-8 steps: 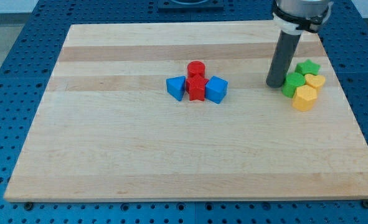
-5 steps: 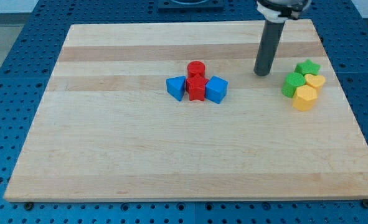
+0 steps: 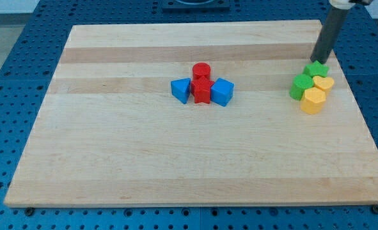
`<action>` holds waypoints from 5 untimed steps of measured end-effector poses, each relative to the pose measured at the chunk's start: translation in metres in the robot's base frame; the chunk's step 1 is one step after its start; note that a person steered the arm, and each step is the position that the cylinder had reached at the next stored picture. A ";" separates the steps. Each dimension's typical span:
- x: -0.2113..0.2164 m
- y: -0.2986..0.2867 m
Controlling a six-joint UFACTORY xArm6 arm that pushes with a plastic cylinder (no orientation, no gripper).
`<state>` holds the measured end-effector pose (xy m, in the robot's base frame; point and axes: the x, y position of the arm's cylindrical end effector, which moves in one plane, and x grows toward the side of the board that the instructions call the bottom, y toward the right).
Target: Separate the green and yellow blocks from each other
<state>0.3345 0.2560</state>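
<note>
A tight cluster sits at the board's right side. It holds a green star [image 3: 316, 68], a green cylinder-like block [image 3: 300, 85], a yellow heart [image 3: 324, 84] and a yellow hexagonal block [image 3: 313, 100]. All touch their neighbours. My tip [image 3: 318, 59] stands just above the green star, at the cluster's top edge, very close to or touching the star.
Near the board's middle is a second cluster: a red cylinder [image 3: 201, 70], a red star [image 3: 202, 91], a blue triangular block [image 3: 181, 89] and a blue cube [image 3: 222, 91]. The wooden board [image 3: 112, 160] lies on a blue perforated table.
My tip moved from the left of the green cylinder, up and away, then right to just above the green star. No block has visibly moved.
</note>
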 end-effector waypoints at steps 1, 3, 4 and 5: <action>0.014 -0.001; 0.033 -0.020; 0.043 -0.035; 0.052 -0.048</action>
<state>0.3860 0.2084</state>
